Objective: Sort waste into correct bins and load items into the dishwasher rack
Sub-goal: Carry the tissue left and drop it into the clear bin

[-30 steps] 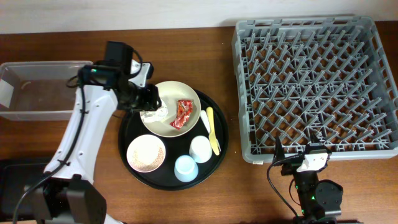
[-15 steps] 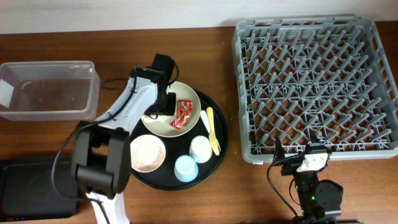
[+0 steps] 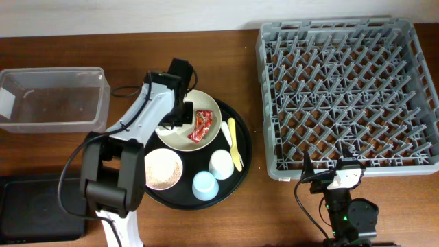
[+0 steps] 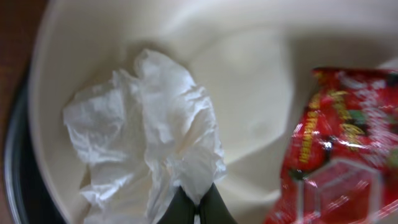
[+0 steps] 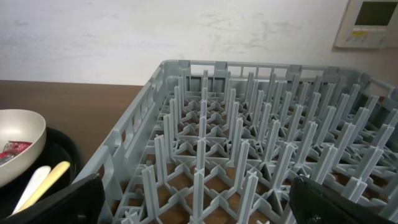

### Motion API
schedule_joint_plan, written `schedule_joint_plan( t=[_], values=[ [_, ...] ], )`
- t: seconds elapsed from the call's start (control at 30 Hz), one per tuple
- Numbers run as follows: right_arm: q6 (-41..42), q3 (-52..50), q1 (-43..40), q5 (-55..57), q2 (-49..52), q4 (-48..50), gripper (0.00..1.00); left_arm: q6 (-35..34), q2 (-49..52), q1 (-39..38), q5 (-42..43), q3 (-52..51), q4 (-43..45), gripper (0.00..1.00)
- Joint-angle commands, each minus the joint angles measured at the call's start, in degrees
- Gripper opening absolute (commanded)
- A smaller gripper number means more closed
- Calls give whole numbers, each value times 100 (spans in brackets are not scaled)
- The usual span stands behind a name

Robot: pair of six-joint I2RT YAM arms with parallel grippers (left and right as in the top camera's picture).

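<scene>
Fingertips of the left gripper [image 4: 196, 210] were pressed together at the lower edge of the crumpled paper wad [image 4: 143, 130], apparently pinching a fold of it, though the wrist view was blurred there. The wad lay inside the large cream bowl [image 3: 182, 140], on its left side, with the red snack wrapper [image 3: 200, 125] just beside it on the right. The bowl sat on the round black tray [image 3: 186, 188] with the pink bowl [image 3: 161, 169], white cup [image 3: 221, 165], light blue cup [image 3: 205, 185] and plastic cutlery [image 3: 234, 143]. The clear tub [image 3: 51, 99] stood to the left, apart from the tray. The right gripper [image 5: 196, 186] hung near the grey rack [image 3: 346, 96], its 2 fingers wide apart, holding nothing.
</scene>
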Motion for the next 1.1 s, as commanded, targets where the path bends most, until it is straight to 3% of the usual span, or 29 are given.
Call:
schedule_joint_plan(
  t=[0.0, 0.13, 0.23, 0.27, 0.4, 0.47, 0.73, 0.87, 0.97, 1.03, 1.07],
  values=[
    [48, -26, 37, 31, -31, -31, 98, -9, -197, -7, -103, 1121, -420, 1],
    [48, -26, 37, 28, -31, -31, 98, -13, -1025, 358, -2188, 2203, -581, 0],
    [48, -26, 37, 28, -31, -31, 98, -13, -1379, 1480, -2184, 2208, -649, 0],
    [48, -26, 37, 31, -31, -31, 98, -13, -1379, 1832, -2142, 2205, -730, 0],
    [48, -26, 37, 31, -31, -31, 98, -13, -1344, 3582, -455, 2199, -658, 1],
    [48, -26, 37, 31, -33, -31, 98, -9, -1207, 3998, 142, 2120, -396, 1],
    [48, -26, 35, 31, -33, -31, 98, 210, 501, 4301, 330, 2041, 391, 0],
    [48, -26, 37, 31, -31, -31, 98, 461, 804, 4301, 330, 2041, 570, 2],
    [48, -26, 37, 31, -31, -31, 98, 466, 802, 4301, 334, 2052, 658, 36],
    [48, -26, 35, 31, -33, -31, 98, 660, 715, 4301, 776, 2312, 507, 69],
    [48, -26, 35, 31, -33, -31, 98, 656, 490, 4299, 1080, 2479, 448, 75]
  ],
)
